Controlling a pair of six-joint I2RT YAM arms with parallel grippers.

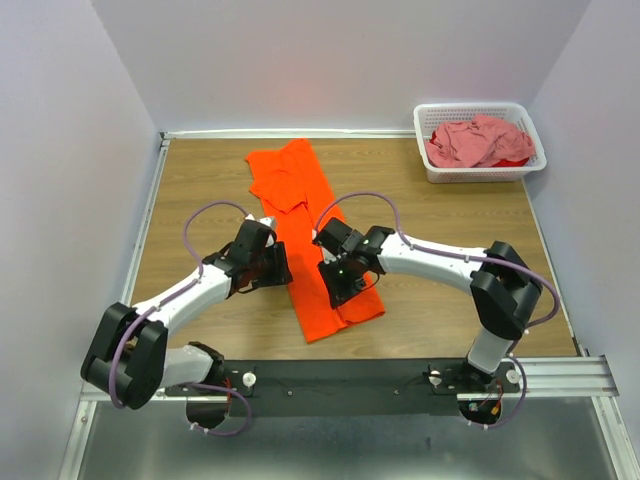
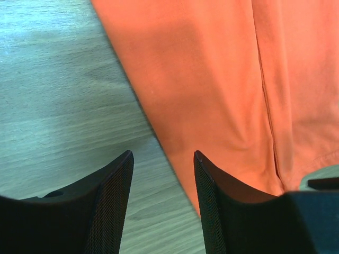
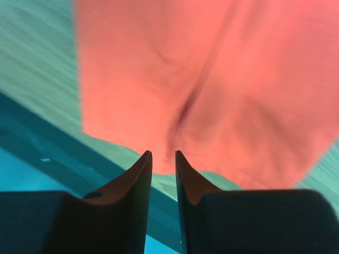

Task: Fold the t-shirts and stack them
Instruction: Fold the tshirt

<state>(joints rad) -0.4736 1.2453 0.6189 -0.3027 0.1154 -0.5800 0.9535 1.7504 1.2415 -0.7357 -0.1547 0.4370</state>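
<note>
The spread t-shirt (image 1: 300,215) lies on the table (image 1: 450,210) ahead of me, running from 11 o'clock back to 5 o'clock. My left gripper (image 1: 266,264) is just beside its 9 o'clock edge, and my right gripper (image 1: 345,285) is over its 3 o'clock edge. The basket (image 1: 530,135) stands at 2 o'clock, with the second t-shirt (image 1: 470,142) in it.

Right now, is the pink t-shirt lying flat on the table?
No, the pink t-shirt sits bunched up inside the white basket at the far right corner.

orange t-shirt (image 3: 212,90) blurred, apparently cropped at top
</note>
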